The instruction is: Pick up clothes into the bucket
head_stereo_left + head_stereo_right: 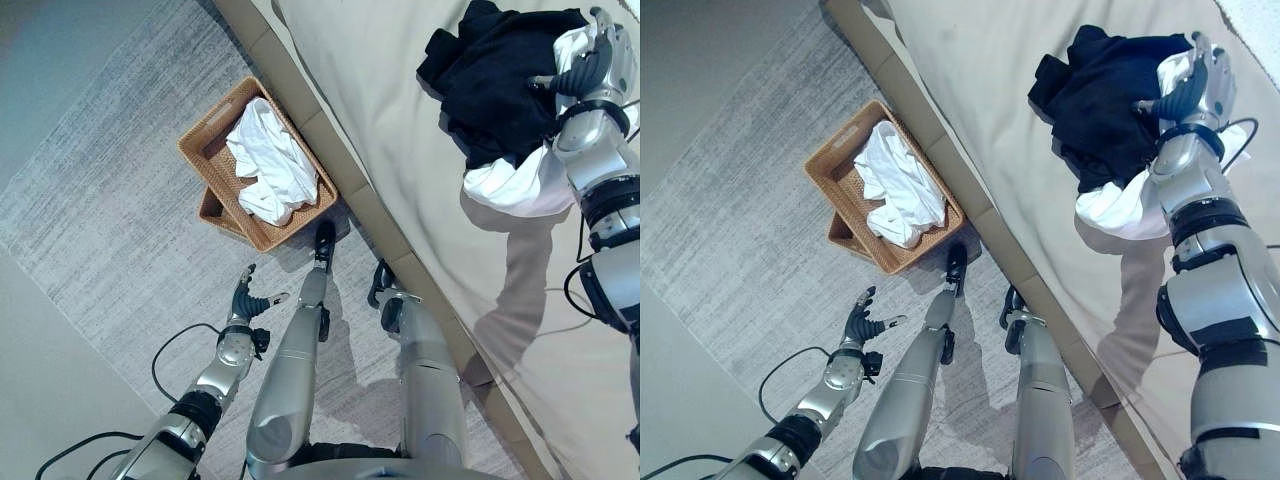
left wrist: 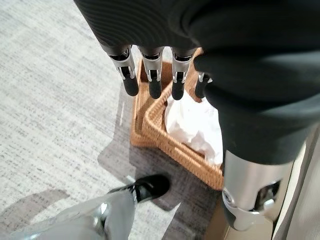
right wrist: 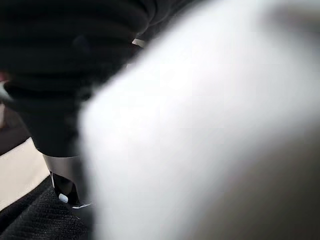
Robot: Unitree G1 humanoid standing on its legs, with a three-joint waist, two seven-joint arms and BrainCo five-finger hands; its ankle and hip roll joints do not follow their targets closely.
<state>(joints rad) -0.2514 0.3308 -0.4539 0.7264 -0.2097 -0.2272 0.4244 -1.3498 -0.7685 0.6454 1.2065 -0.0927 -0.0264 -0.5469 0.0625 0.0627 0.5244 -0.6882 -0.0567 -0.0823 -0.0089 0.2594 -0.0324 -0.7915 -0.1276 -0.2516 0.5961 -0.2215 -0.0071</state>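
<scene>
A: Clothes status, left eye view: a black garment (image 1: pixel 495 85) lies bunched on the beige bed (image 1: pixel 400 120), with a white garment (image 1: pixel 515 185) touching its near edge. A second white cloth (image 1: pixel 272 165) sits inside the woven basket (image 1: pixel 205 140), which stands on the grey rug (image 1: pixel 110 220) just beside the bed edge.

B: Right hand condition?

A: The right hand (image 1: pixel 585 60) rests on the far side of the black garment, fingers against the fabric. Whether they actually pinch it cannot be told from here.

B: Left hand?

A: The left hand (image 1: pixel 250 298) hangs over the rug, near the basket but apart from it, fingers spread and holding nothing.

B: Right eye view?

A: Same layout (shifted slightly). The right hand (image 1: pixel 1195 85) lies across the boundary between the black and white garments; the left hand (image 1: pixel 865 322) is splayed above the rug.

B: Left wrist view?

A: The left hand's fingers (image 2: pixel 152 82) extend straight in a row, empty. Past them shows the basket (image 2: pixel 170 145) with the white cloth (image 2: pixel 195 122) in it.

B: Right wrist view?

A: White fabric (image 3: pixel 210 130) lies very close, blurred. Black knit fabric (image 3: pixel 35 215) shows at one corner. Whether the right hand is gripping cannot be told here either.
</scene>
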